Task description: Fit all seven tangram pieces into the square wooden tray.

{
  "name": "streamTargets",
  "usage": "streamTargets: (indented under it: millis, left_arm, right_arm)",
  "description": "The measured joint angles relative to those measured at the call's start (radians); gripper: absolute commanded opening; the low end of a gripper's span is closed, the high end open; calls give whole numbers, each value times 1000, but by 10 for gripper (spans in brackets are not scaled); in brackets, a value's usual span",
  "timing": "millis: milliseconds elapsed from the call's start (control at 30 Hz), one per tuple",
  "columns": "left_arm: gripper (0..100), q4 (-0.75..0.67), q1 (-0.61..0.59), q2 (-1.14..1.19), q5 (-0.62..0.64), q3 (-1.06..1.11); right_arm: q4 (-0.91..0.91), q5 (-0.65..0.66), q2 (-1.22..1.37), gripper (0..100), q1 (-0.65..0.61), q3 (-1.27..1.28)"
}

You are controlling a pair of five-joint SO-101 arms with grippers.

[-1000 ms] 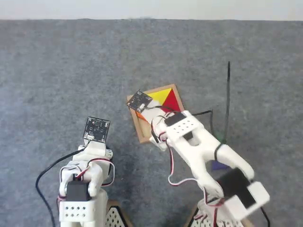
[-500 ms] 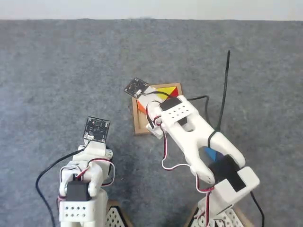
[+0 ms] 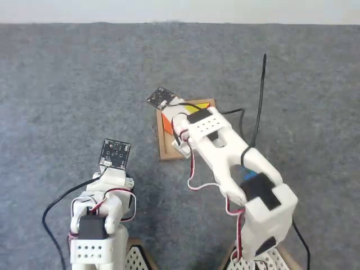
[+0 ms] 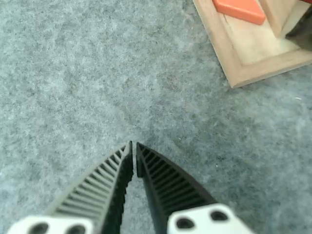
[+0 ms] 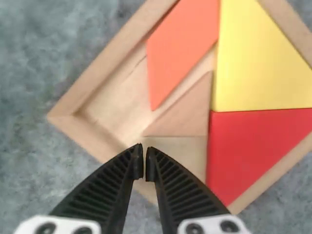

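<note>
The square wooden tray (image 5: pixel 95 68) holds an orange parallelogram (image 5: pixel 180 44), a yellow triangle (image 5: pixel 258 58), a red triangle (image 5: pixel 253 146) and a plain wood triangle (image 5: pixel 187 112). My right gripper (image 5: pixel 145 163) is shut and empty, its tips over the bare tray floor near one rim. In the high view the right arm (image 3: pixel 225 152) lies across the tray (image 3: pixel 162 140), covering most of it. A blue piece (image 3: pixel 254 169) lies on the carpet beside that arm. My left gripper (image 4: pixel 134 148) is shut over bare carpet, short of the tray's corner (image 4: pixel 253 73).
Grey carpet covers the whole table. A black cable (image 3: pixel 260 95) runs up from the right arm past the tray. The left arm (image 3: pixel 101 197) stays near the front left, with open carpet around it.
The right arm has swung left and stretched farther over the tray, and the tray has turned squarer to the table. The left arm has not moved.
</note>
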Motion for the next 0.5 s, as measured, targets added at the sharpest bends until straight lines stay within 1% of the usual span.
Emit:
streamTargets:
  millis: [267, 500]
  left_arm:
    - [13, 0, 0, 0, 0, 0]
    - [13, 0, 0, 0, 0, 0]
  right_arm:
    - [0, 0, 66, 37, 41, -100]
    - [0, 0, 71, 39, 37, -169]
